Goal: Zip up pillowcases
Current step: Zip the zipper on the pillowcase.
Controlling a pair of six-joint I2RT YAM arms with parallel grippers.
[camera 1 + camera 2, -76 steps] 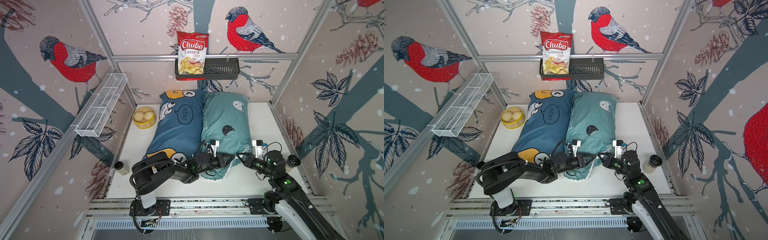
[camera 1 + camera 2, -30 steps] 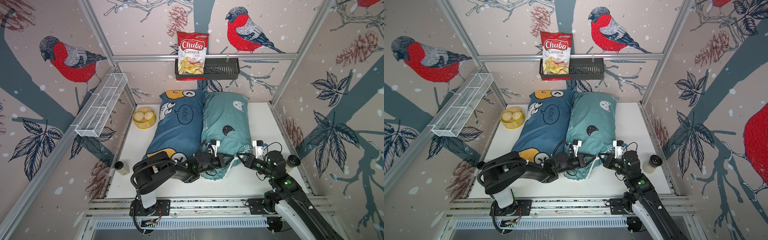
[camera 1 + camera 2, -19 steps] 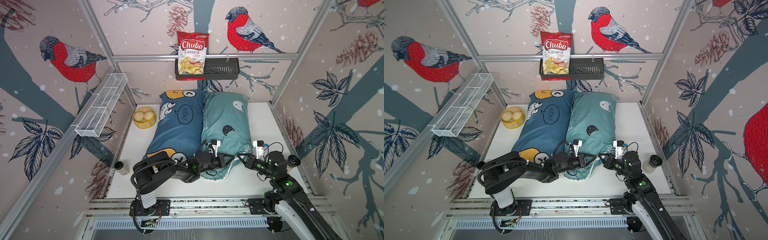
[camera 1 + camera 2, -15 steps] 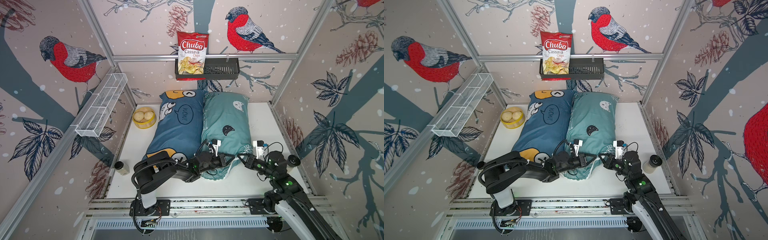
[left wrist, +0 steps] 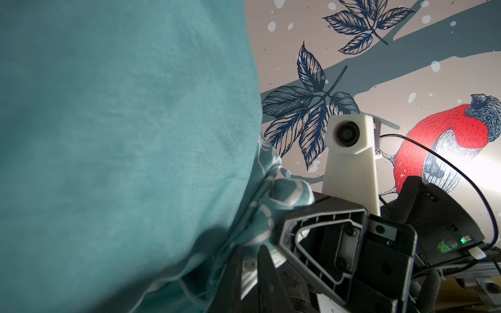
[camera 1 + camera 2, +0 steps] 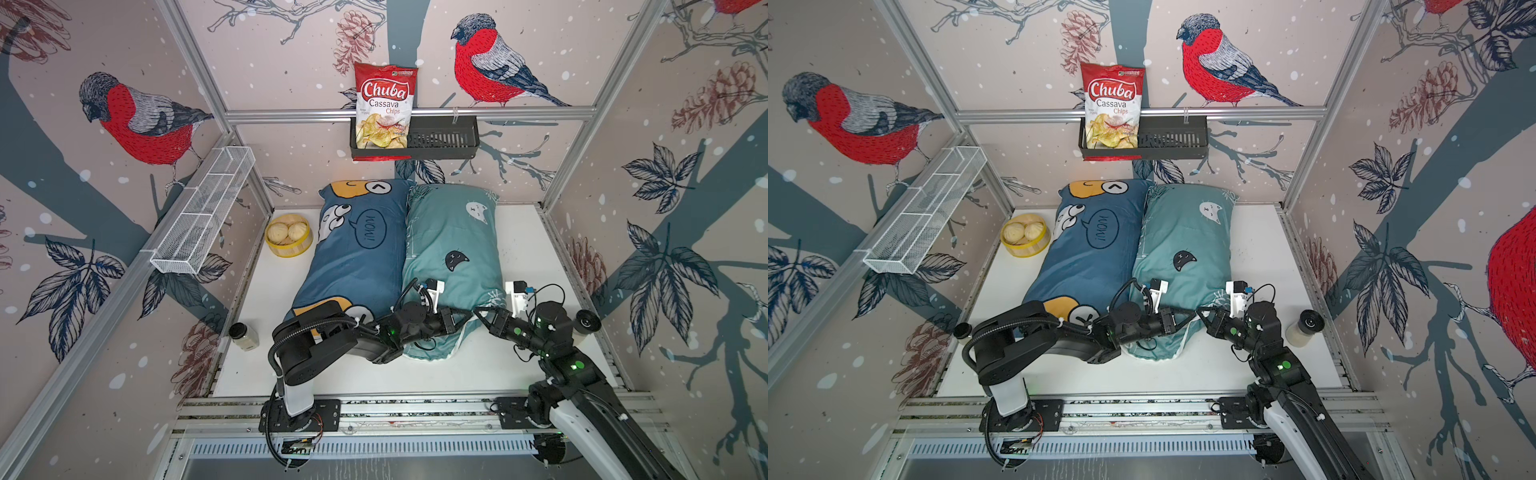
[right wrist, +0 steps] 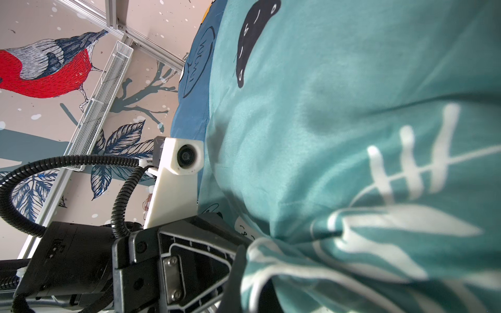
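Two pillowcases lie side by side on the white table: a dark blue one [image 6: 357, 249] with cartoon faces and a teal one [image 6: 453, 232] with cat heads. Both grippers meet at the teal one's near right corner. My left gripper [image 6: 467, 318] reaches in from the left. In the left wrist view its fingers [image 5: 250, 271] stand almost together, with the case's white-edged seam and a small metal tab between them. My right gripper [image 6: 478, 311] comes from the right. It is shut on the bunched teal corner fabric [image 7: 298, 260], which hides one finger.
A yellow basket of buns [image 6: 289, 236] sits at the back left of the table. One small jar [image 6: 243, 336] stands at the near left, another jar [image 6: 586, 322] at the right edge. A black shelf with a chips bag [image 6: 384, 108] and a white wire shelf [image 6: 203, 212] hang on the walls.
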